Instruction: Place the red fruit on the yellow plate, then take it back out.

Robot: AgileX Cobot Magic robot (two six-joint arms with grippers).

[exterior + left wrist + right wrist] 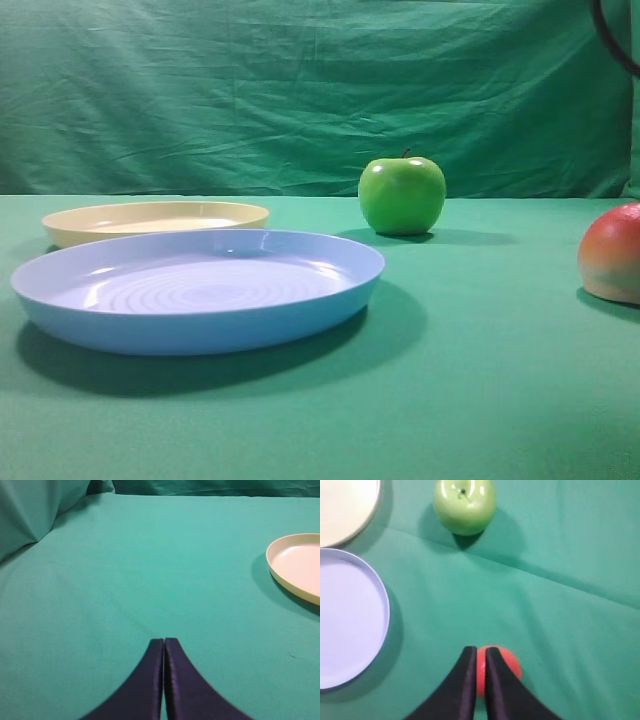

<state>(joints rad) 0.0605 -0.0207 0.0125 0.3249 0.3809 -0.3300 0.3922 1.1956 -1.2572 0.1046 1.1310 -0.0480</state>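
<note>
Yellow plate sits far ahead-left of my right gripper, past the blue plate. Red fruit lies directly under my right fingers, which are together above it, not clamped. Left gripper also closed, farther off; right arm nearer.

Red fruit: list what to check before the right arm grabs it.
1. Red fruit free and outside both plates: ok.
2. Right gripper lined up over the fruit: ok.
3. Its jaws open wide enough for the fruit: not ok, they stand shut.
4. Yellow plate empty: ok.
5. Green apple well apart from the fruit: ok.
6. Left gripper apart from the yellow plate: ok, jaws shut.
</note>
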